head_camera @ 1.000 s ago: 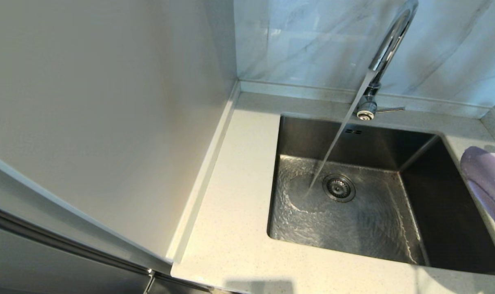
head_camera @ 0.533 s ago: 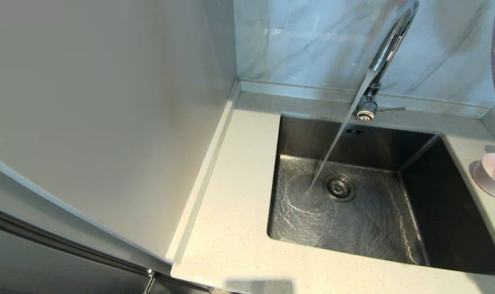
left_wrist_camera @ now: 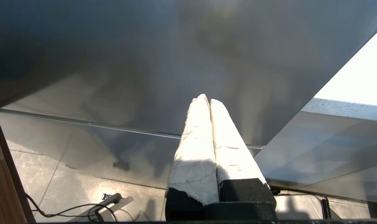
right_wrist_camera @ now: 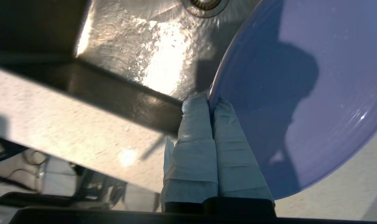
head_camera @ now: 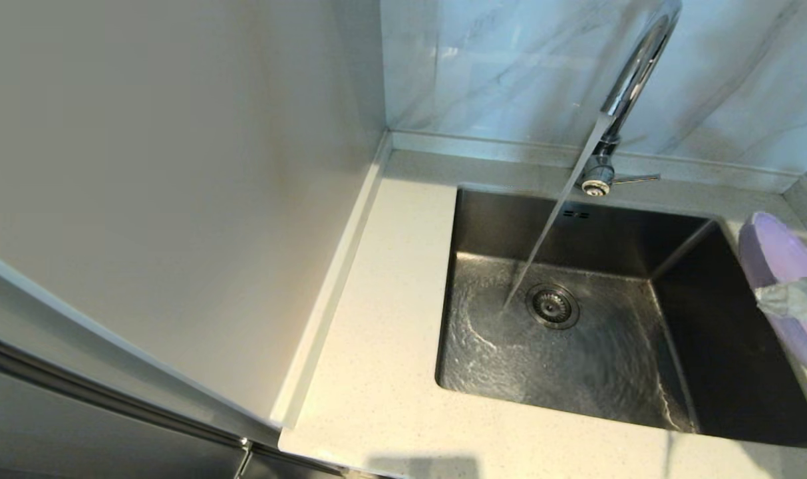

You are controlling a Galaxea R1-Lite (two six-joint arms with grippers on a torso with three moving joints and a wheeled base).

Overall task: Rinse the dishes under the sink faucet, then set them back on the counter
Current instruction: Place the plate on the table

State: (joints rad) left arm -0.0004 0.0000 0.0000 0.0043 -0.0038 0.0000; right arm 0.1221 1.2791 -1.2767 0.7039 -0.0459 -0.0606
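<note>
Tilted on edge at the sink's right rim is the lilac-pink plate [head_camera: 769, 256], with my right gripper [head_camera: 790, 301] shut on its rim. In the right wrist view the taped fingertips [right_wrist_camera: 197, 105] pinch the plate [right_wrist_camera: 315, 77] over the wet sink [right_wrist_camera: 144, 46]. The chrome faucet [head_camera: 633, 73] pours a slanted stream onto the basin floor beside the drain strainer [head_camera: 553, 306]. The plate hangs well to the right of that stream. My left gripper [left_wrist_camera: 206, 99] is shut on nothing, parked low by a grey cabinet front. The white dish and pink bowl are out of view.
The speckled counter [head_camera: 383, 319] runs along the sink's left and front sides, with a low rim against the cream wall [head_camera: 177, 166]. Marble backsplash stands behind the faucet. The sink [head_camera: 483, 219] holds rippling water. Cables lie on the floor [left_wrist_camera: 82, 199] below the left gripper.
The plate swung up to the upper right half a second ago, uncovering a pink bowl on the right counter. It has now come back down to the sink's right rim, hiding the bowl.
</note>
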